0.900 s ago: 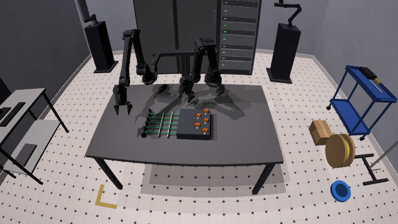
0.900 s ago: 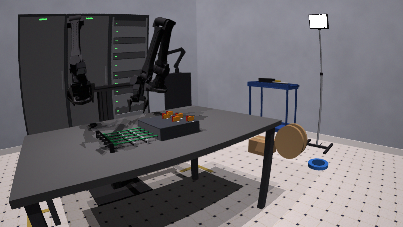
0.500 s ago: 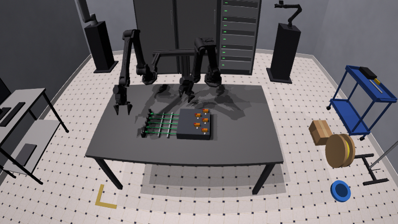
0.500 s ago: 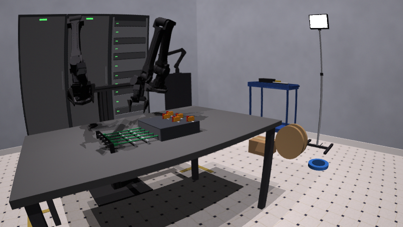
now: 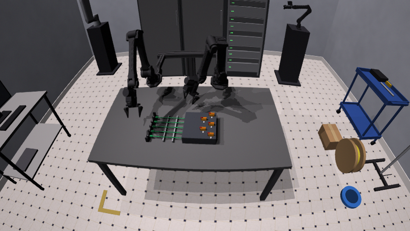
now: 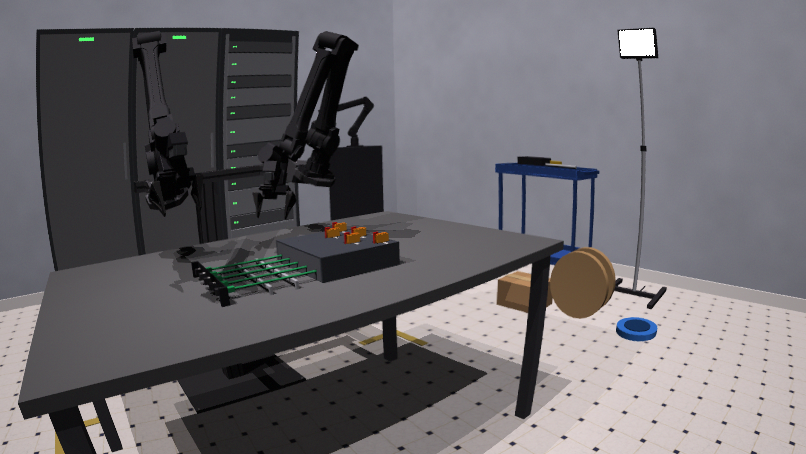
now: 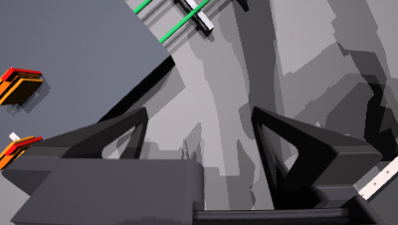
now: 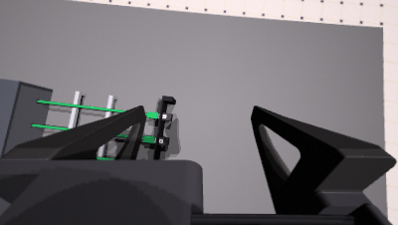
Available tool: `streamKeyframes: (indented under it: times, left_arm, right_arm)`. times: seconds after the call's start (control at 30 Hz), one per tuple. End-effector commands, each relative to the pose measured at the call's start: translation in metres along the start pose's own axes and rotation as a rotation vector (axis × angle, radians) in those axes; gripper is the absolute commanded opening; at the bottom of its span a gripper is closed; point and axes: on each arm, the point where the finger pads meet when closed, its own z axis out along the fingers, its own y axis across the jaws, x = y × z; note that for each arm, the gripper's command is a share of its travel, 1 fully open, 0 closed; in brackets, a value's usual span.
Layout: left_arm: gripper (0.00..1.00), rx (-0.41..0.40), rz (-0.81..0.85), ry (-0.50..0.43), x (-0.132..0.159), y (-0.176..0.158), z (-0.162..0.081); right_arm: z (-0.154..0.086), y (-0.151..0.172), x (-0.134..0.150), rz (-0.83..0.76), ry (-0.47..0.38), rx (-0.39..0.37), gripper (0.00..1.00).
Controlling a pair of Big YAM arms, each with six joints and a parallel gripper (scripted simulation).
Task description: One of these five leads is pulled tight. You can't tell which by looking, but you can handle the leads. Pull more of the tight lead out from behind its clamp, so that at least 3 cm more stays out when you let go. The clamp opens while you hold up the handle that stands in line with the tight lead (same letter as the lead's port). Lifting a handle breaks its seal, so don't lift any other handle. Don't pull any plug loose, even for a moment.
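Observation:
Five green leads (image 5: 167, 127) run side by side from a black port rail (image 5: 150, 127) into a dark grey box (image 5: 200, 127). Several orange handles (image 5: 207, 123) stand on top of the box. My right gripper (image 5: 132, 110) hangs open and empty above the table, just behind the port rail. Its wrist view shows the rail (image 8: 164, 126) and leads (image 8: 85, 107) beyond the open fingers. My left gripper (image 5: 191, 93) hangs open and empty behind the box. Its wrist view shows two handles (image 7: 20, 85) and a lead (image 7: 186, 17) past the open fingers.
Two white cross bars (image 5: 169, 128) lie across the leads between rail and box. The box (image 6: 338, 256) and leads (image 6: 256, 273) sit mid-table. A blue cart (image 5: 373, 100), a cardboard box (image 5: 328, 136) and a wooden spool (image 5: 350, 154) stand on the floor.

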Motion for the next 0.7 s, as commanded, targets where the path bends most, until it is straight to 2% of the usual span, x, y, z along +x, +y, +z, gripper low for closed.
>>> streamKeyframes:
  times: [0.0,0.13,0.2,0.23,0.37,0.47,0.5,0.67]
  left_arm:
    - [1.00,0.020,0.054,-0.076,-0.043,-0.013,-0.022]
    - [1.00,0.023,0.107,-0.187,-0.093,-0.019,-0.069]
    - [1.00,0.023,0.107,-0.187,-0.093,-0.019,-0.069]
    - [1.00,0.024,0.117,-0.216,-0.104,-0.019,-0.082]
    - [1.00,0.028,0.144,-0.317,-0.138,-0.015,-0.135]
    - [1.00,0.030,0.158,-0.390,-0.155,-0.007,-0.177]
    - [1.00,0.031,0.161,-0.410,-0.159,-0.004,-0.189]
    - [1.00,0.035,0.167,-0.490,-0.170,0.014,-0.235]
  right_arm:
    - [0.002,0.057,0.012,-0.044,0.008,-0.076,1.00]
    - [-0.004,0.122,0.039,-0.111,0.044,-0.134,1.00]
    - [-0.004,0.122,0.039,-0.111,0.044,-0.134,1.00]
    - [-0.004,0.136,0.033,-0.123,0.031,-0.143,1.00]
    - [-0.008,0.184,0.054,-0.179,0.057,-0.184,1.00]
    - [-0.012,0.215,0.068,-0.220,0.073,-0.209,1.00]
    - [-0.010,0.225,0.060,-0.224,0.058,-0.215,1.00]
    - [-0.013,0.252,0.072,-0.264,0.071,-0.236,1.00]
